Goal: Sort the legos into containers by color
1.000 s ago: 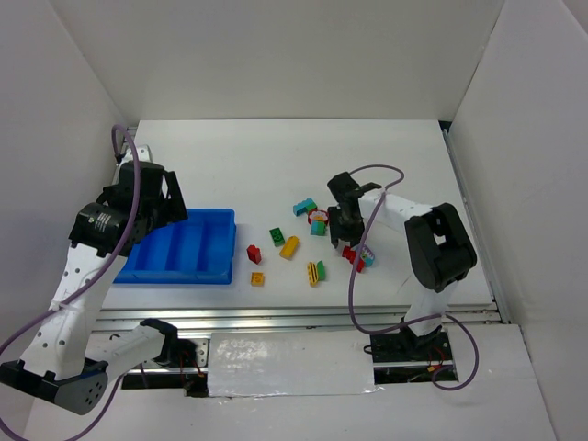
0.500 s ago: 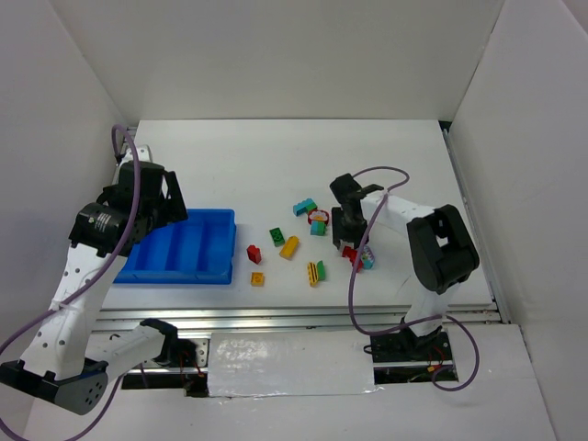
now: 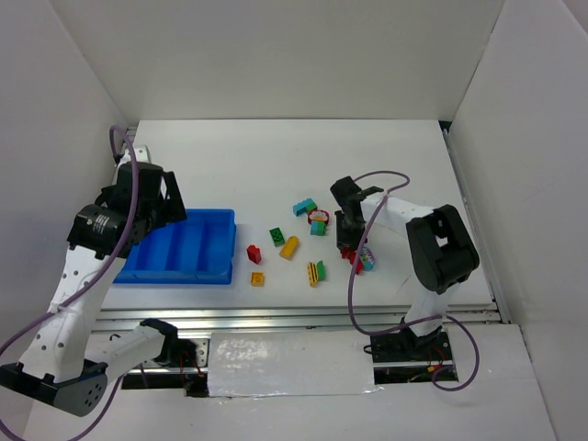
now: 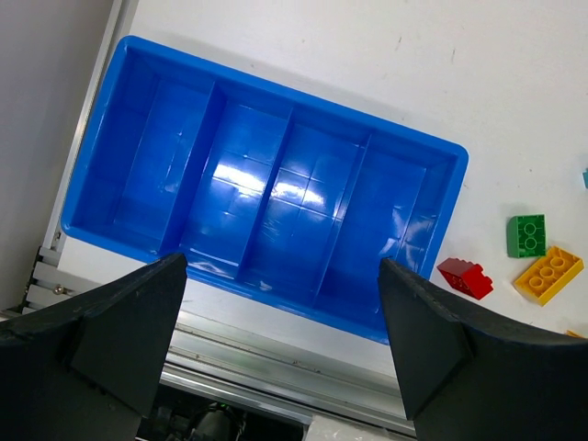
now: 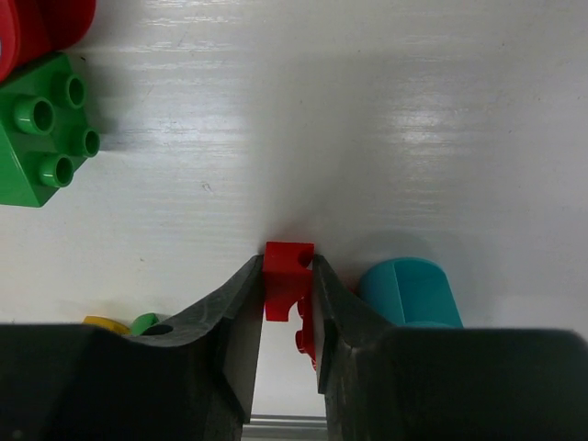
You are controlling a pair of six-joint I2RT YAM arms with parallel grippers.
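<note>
1. The right jaws, wider a second ago, have closed and now pinch the red brick (image 5: 288,287) on the tabletop (image 5: 367,110).
2. A teal piece (image 5: 409,292) sits just right of them, and a green brick (image 5: 46,130) lies ahead-left.
3. The left jaws stay spread wide above the blue tray (image 4: 294,95), its 4 compartments (image 4: 266,197) bare.
4. The grasp looks made. Lifting the red brick across to a compartment likely follows.

White table (image 3: 276,156), white enclosure walls (image 3: 276,55), aluminium rail (image 3: 276,318) along near edge
</note>
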